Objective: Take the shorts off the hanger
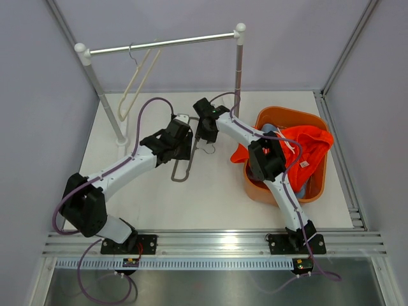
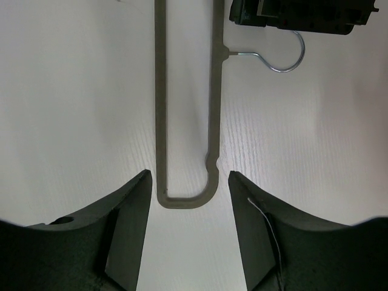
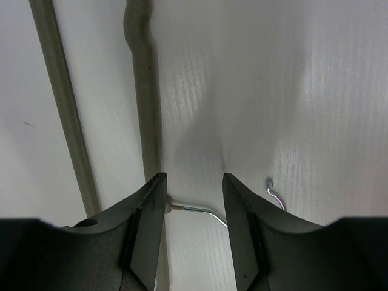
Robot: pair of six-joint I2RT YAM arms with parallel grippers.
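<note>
The orange shorts (image 1: 307,148) lie draped over an orange basket (image 1: 288,112), with a bit of light blue shorts (image 1: 270,129) showing inside it. A bare grey hanger (image 1: 182,167) lies flat on the table. In the left wrist view its rounded end (image 2: 188,197) sits just ahead of my left gripper (image 2: 189,177), which is open and holds nothing. My right gripper (image 3: 194,177) hovers open over the hanger's metal hook (image 3: 200,210). The wire passes between its fingers without being clamped. In the top view both grippers (image 1: 182,137) (image 1: 204,131) are side by side above the hanger.
A clothes rack stands at the back, its rod (image 1: 162,43) carrying a bare cream hanger (image 1: 137,80). The rack's right post (image 1: 239,70) rises just behind my right wrist. The basket stands to the right of the right arm.
</note>
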